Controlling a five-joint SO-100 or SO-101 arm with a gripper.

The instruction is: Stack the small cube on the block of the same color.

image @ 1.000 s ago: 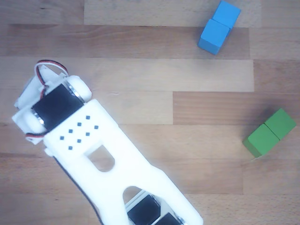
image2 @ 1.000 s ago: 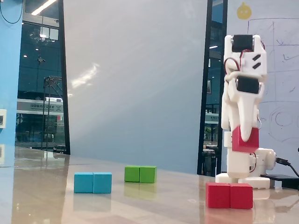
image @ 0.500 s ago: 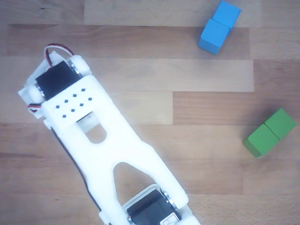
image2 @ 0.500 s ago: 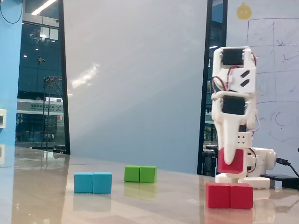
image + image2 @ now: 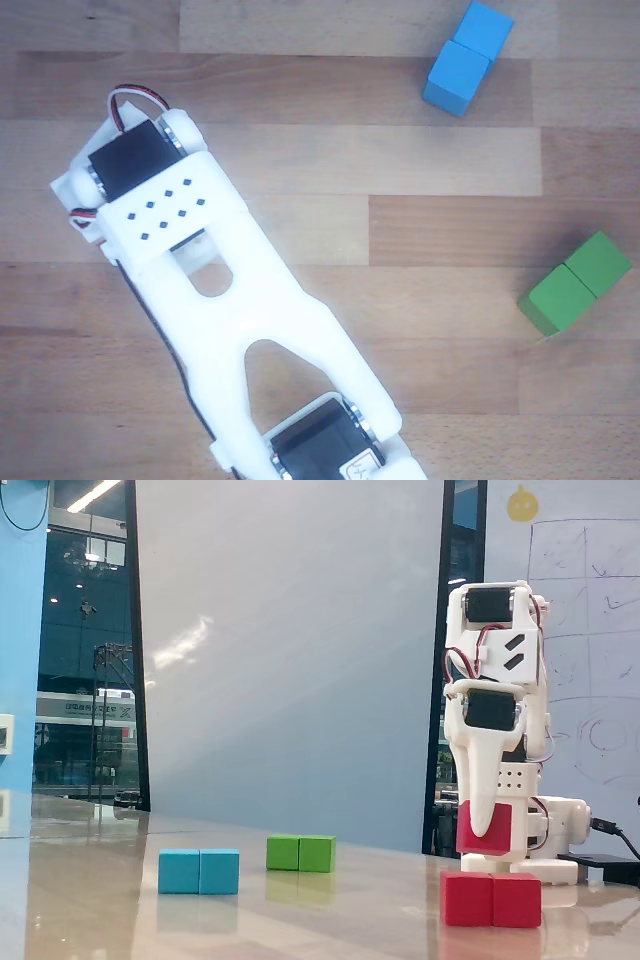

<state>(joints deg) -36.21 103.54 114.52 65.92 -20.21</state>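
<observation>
Gripping the small cube (image 5: 487, 828) at lower right of the fixed view, the claw (image 5: 484, 830) is hanging just above the block (image 5: 491, 899) lying on the desk (image 5: 300, 920), blue block (image 5: 199, 871) and green block (image 5: 300, 853) sitting at lower centre-left.

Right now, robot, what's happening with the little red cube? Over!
Gripper shut on small red cube. Cube held just above red block, apparently not touching. Nothing in between.
</observation>
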